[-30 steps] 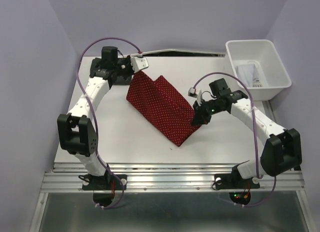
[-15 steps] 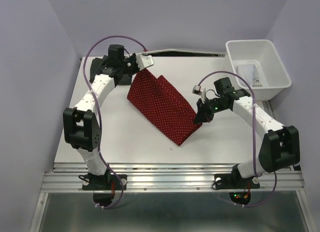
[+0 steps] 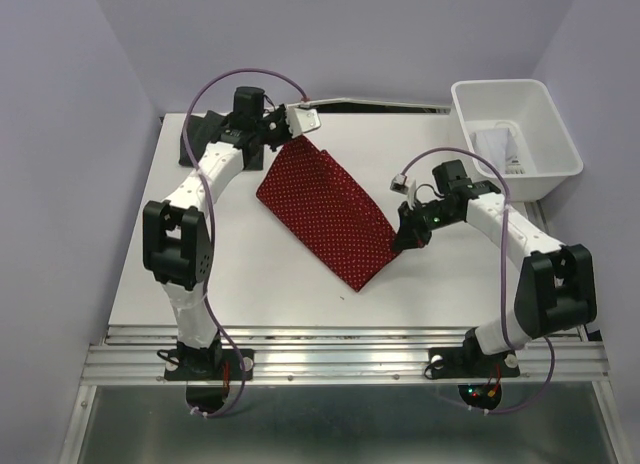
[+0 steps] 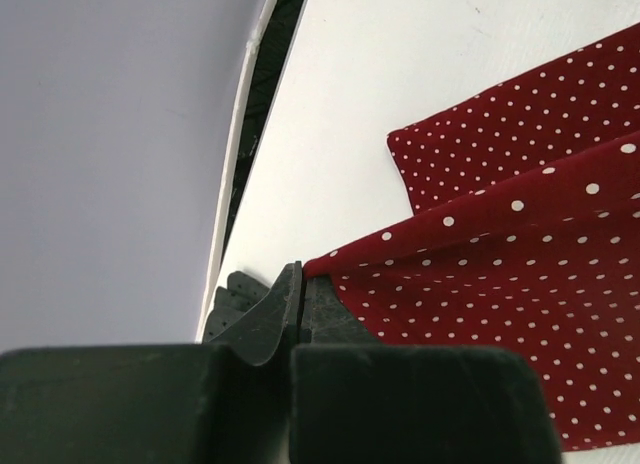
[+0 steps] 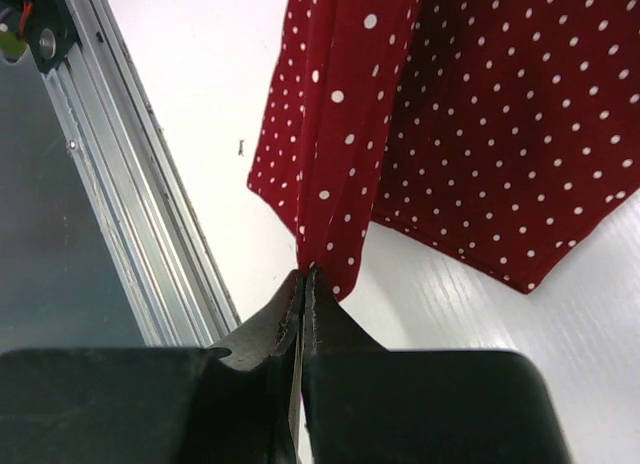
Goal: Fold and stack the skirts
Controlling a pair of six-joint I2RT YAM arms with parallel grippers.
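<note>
Left claw [image 4: 299, 279] has slid rightward along the table's [image 3: 240, 274] far edge. It and my right claw [image 5: 303, 276] clench skirt [image 3: 325, 209] corners. I'd keep the cloth taut.

White bin [image 3: 530, 184], white table [image 3: 250, 264]

skirt [image 3: 325, 214]: coloured deep red, dotted all over with small white spots
bench [image 3: 240, 274]: finished in plain white
bin [image 3: 462, 109], at 2 o'clock: moulded in white
left claw [image 4: 300, 276]: fingers made in black
right claw [image 5: 303, 276]: fingers made in black
cables [image 3: 250, 72]: sheathed in purple
walls [image 3: 60, 134]: painted pale lilac
rail [image 3: 340, 349], at 6 o'clock: silver-grey, ribbed lengthwise
</note>
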